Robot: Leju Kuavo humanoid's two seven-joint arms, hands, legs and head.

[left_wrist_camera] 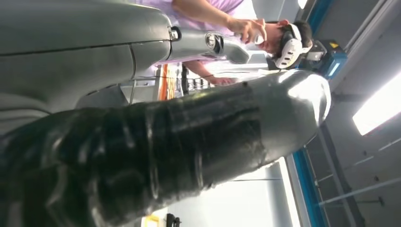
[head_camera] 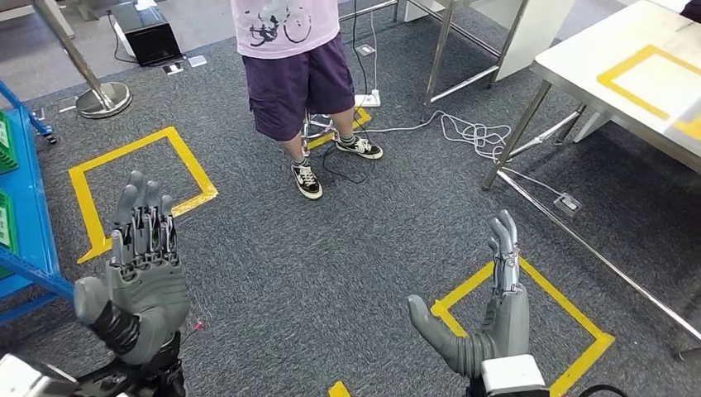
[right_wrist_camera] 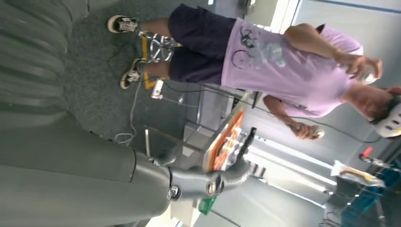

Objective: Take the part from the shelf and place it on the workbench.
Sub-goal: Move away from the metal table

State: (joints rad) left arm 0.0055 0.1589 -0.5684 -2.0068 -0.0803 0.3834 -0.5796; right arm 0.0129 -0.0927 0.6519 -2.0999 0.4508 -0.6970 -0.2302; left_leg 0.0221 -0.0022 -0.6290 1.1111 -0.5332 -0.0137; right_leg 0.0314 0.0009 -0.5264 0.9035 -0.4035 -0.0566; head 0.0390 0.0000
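Both of my hands are raised over the grey carpet and hold nothing. My left hand (head_camera: 140, 265) is at the lower left, palm forward, fingers straight up and close together. My right hand (head_camera: 488, 314) is at the lower right, fingers straight, thumb spread to the side. The blue shelf (head_camera: 25, 207) with green bins stands at the left edge, close to my left hand. The workbench (head_camera: 612, 74), a pale table with a yellow taped rectangle, is at the upper right. No part is visible in either hand. In the wrist views my left hand (left_wrist_camera: 142, 142) and right hand (right_wrist_camera: 94, 161) hold nothing.
A person (head_camera: 298, 74) in a pink shirt and dark shorts stands straight ahead, holding controllers in the right wrist view. Yellow tape squares (head_camera: 140, 190) mark the floor left and right. Cables (head_camera: 471, 132), a stanchion base (head_camera: 103, 99) and table legs lie beyond.
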